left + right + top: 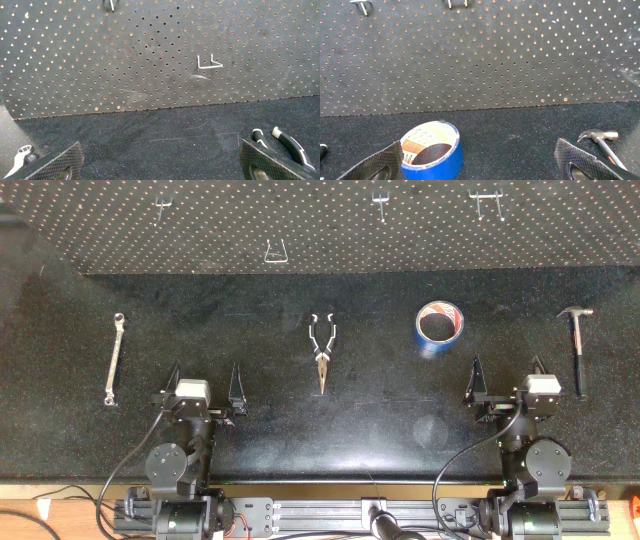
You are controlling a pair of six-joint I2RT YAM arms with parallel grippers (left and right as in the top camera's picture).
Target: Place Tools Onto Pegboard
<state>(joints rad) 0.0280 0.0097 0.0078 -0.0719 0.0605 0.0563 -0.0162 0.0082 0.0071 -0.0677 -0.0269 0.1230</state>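
Black felt-like mat (260,430) covers the worktop; dark pegboard (320,225) runs across the upper band of the top view.

Tools, all lying flat on the mat in a row across the middle of the frame, well apart from one another:
- wrench (114,358), silver, at middle left, long axis running up the frame with a slight tilt.
- pliers (321,352), centre frame, handles toward the pegboard and slightly spread, nose pointing toward the bottom edge.
- tape roll (440,326), blue, right of centre, nearer the pegboard than the other tools.
- hammer (576,345), far right, head toward the pegboard, handle running down the frame.

No tool hangs on the board yet. Wire hooks on it: one at upper left (163,208), one low near the centre (276,252), one at upper centre-right (379,200), and a double one at upper right (487,202).

Left gripper (205,385), lower left of the frame, between wrench and pliers: fingers spread wide, nothing held. Its wrist view shows the wrench head beside one finger, the pliers handles beside the other, mat between them.

Right gripper (507,375), lower right, between tape roll and hammer: fingers spread wide, nothing held. Its wrist view shows the tape roll just beside one finger and the hammer head near the other.

Both grippers face the pegboard.
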